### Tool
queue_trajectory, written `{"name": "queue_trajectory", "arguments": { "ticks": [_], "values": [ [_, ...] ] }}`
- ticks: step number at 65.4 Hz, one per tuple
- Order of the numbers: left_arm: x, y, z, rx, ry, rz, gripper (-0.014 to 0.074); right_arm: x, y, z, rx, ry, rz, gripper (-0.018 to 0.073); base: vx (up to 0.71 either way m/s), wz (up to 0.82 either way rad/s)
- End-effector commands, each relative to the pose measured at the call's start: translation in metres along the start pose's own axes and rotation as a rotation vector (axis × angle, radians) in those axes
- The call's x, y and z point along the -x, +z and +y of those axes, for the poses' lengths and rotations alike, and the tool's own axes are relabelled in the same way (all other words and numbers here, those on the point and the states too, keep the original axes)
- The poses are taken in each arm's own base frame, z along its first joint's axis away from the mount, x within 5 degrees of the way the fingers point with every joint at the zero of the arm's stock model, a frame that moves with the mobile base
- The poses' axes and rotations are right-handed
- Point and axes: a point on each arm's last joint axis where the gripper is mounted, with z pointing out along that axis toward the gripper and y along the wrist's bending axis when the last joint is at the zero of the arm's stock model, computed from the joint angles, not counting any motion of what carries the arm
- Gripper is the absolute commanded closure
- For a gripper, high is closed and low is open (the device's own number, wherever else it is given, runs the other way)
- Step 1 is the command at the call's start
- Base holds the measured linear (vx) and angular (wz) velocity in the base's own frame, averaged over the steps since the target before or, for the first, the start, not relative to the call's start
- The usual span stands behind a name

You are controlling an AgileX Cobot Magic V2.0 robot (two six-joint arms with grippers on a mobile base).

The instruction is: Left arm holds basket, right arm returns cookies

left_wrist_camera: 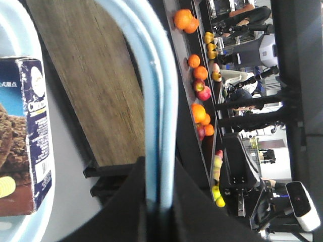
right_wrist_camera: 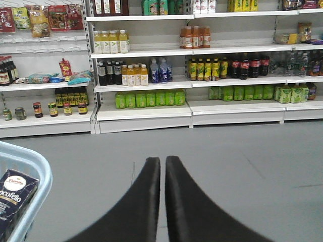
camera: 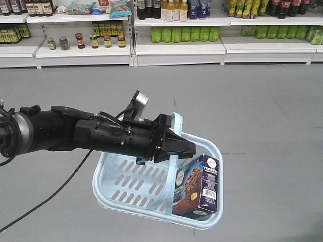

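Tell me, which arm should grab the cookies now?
Right. The left fingers are clamped on the handle, holding the basket up. The right fingers are shut, empty, and just beside the basket and cookies.

Bright, even overhead light fills the shop, and shadows on the grey floor (camera: 262,111) are faint and soft. In the left wrist view the basket (left_wrist_camera: 151,101) looms close and blurred, and the background stays visible. Distant shelves (camera: 176,50) look slightly soft.
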Motion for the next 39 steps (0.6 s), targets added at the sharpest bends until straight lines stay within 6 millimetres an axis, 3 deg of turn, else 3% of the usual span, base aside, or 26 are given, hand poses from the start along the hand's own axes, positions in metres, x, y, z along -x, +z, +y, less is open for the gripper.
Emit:
{"name": "queue_trajectory", "arguments": {
  "ticks": [1, 39],
  "values": [
    [0.0038, -0.0089, -0.0419, -0.16, 0.039, -0.048, 0.06, 0.001, 0.0, 0.0007, 0.008, -0.016, -0.061, 0.0565, 0.44, 0.05],
    [0.0038, -0.0089, -0.0419, -0.16, 0.039, -0.048, 0.06, 0.001, 0.0, 0.0007, 0.008, -0.016, -0.061, 0.0565, 0.41, 0.02]
  ]
}}
